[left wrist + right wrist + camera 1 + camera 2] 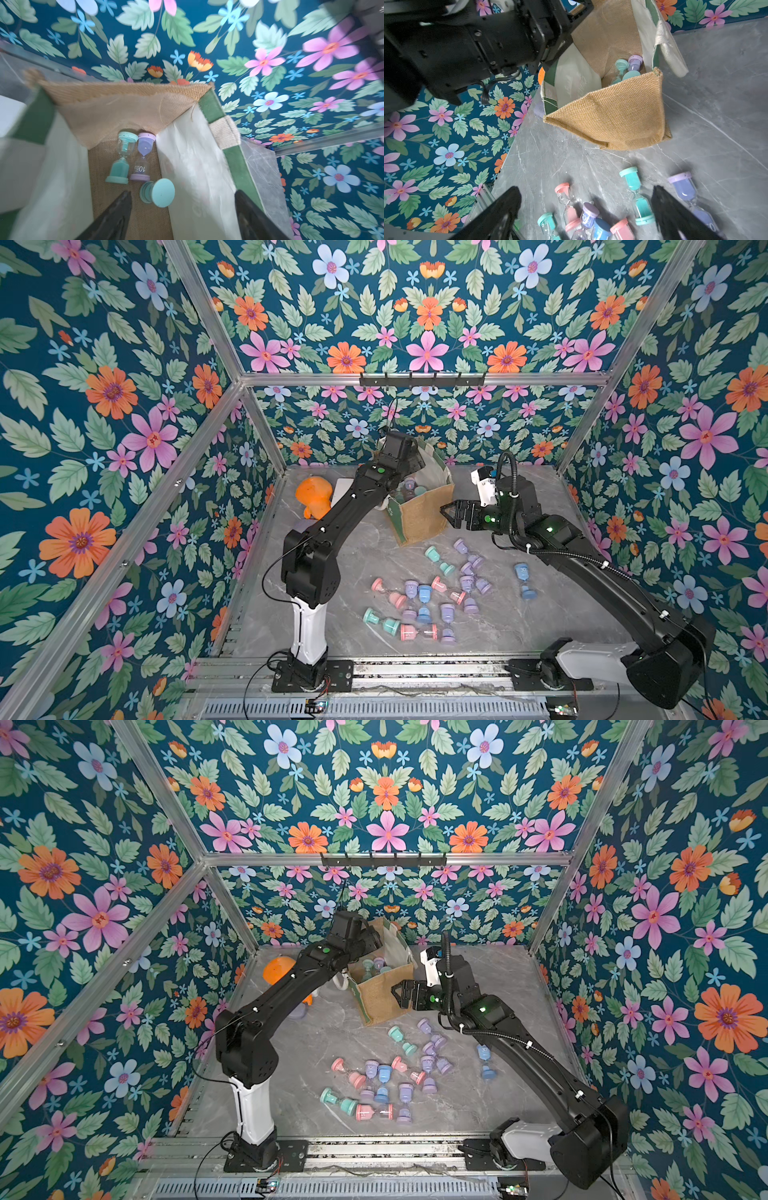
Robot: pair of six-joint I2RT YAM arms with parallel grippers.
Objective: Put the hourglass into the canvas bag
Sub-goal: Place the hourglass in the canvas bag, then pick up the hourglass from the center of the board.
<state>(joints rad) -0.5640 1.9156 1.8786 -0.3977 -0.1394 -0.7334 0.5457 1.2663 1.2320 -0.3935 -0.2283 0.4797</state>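
Now our left gripper [182,194] hangs over the mouth of the canvas bag [124,93], jaws parted and empty. A teal hourglass [122,160], a purple hourglass [143,158] and an end-on teal hourglass [159,192] lie on the bag's floor. Our right gripper [585,189] is spread wide, empty, above the loose hourglasses [424,601] on the marble table [353,556]. We reckon a left finger, close to the green-edged rim, could snag it on lifting and tip the soft bag.

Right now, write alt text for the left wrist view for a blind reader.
Looking down into the open canvas bag, three hourglasses sit at the bottom: a teal hourglass and a purple hourglass marked 10 side by side, and a second teal hourglass seen end-on. The left gripper hangs above them, jaws open and empty.
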